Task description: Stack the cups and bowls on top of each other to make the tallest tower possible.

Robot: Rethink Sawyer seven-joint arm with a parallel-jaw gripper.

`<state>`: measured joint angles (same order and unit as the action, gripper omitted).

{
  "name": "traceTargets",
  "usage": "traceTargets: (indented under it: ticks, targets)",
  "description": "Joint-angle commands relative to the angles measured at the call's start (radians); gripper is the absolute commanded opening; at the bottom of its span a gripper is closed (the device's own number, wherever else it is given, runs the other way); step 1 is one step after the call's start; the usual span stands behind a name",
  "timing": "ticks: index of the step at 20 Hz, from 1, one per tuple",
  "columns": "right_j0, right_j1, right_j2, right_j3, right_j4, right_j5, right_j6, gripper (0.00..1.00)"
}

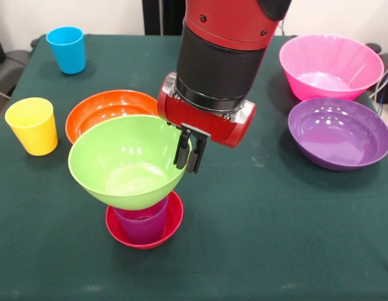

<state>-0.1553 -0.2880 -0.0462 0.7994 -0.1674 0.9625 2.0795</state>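
Gripper (188,150), two black fingers pinched together over the right rim of the glossy lime-green plastic bowl (125,162), which sits tilted atop the purple plastic tumbler (142,221) standing in the small red plastic bowl (145,224) at near centre: a three-piece tower. The step in hand appears to be seating the green bowl; the next move likely calls for levelling it, letting go, and rising without dragging the rim. Behind the tower's left lies the wide orange plastic bowl (103,111); the yellow tumbler (32,125) and blue tumbler (66,49) stand left, the big pink bowl (330,65) and a purple bowl (339,132) right, well apart.
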Motion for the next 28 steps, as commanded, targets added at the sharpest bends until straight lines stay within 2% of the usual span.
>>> traceTargets:
  ticks: [1, 15, 28]
  targets:
    - [-0.006, 0.022, 0.064, 0.067, -0.017, -0.046, -0.025, 0.00]
    - [-0.011, 0.025, 0.070, 0.061, -0.008, -0.034, -0.029, 0.00]
    - [-0.012, 0.013, 0.069, 0.040, -0.004, 0.017, -0.054, 0.00]
